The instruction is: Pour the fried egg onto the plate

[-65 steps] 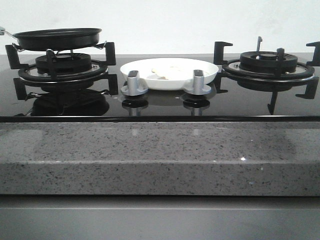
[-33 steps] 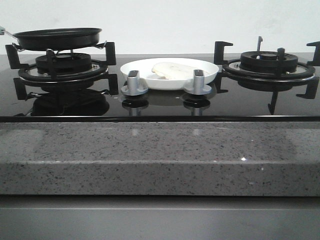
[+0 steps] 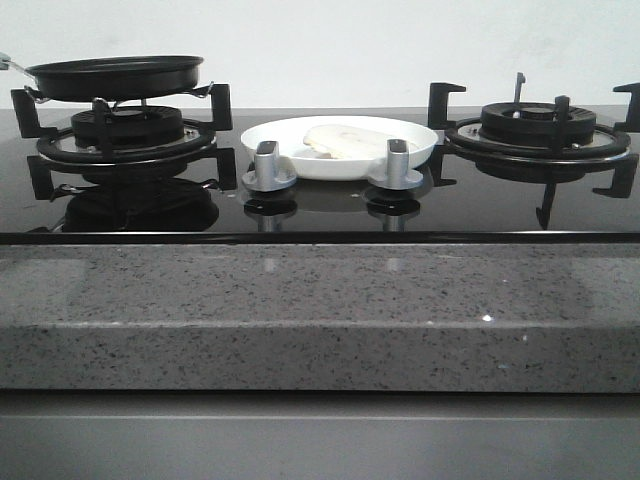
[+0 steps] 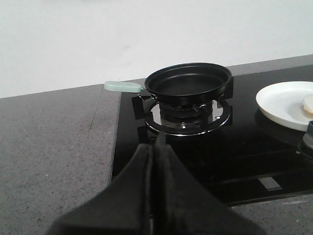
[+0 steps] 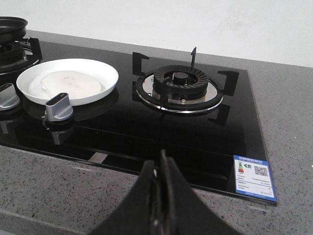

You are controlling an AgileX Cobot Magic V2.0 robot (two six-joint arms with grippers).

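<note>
The white plate (image 3: 300, 158) sits on the black glass hob between the two burners, with the pale fried egg (image 3: 345, 141) lying in it. Both also show in the right wrist view, plate (image 5: 105, 81) and egg (image 5: 71, 83). The left wrist view catches the plate's edge (image 4: 279, 100) and a sliver of egg (image 4: 309, 104). The empty black frying pan (image 3: 115, 76) rests on the left burner, its pale green handle (image 4: 122, 86) pointing away from the plate. My left gripper (image 4: 157, 147) is shut and empty, back from the hob. My right gripper (image 5: 160, 169) is shut and empty over the counter edge.
Two grey hob knobs (image 3: 268, 165) (image 3: 397, 163) stand in front of the plate. The right burner (image 3: 538, 125) with its black pan supports is bare. A speckled grey stone counter (image 3: 320, 300) surrounds the hob. A blue label (image 5: 254, 177) sits at the hob's near right corner.
The egg in the plate shifted between one second ago and half a second ago, then lay still. The pan and the rest have not moved.
</note>
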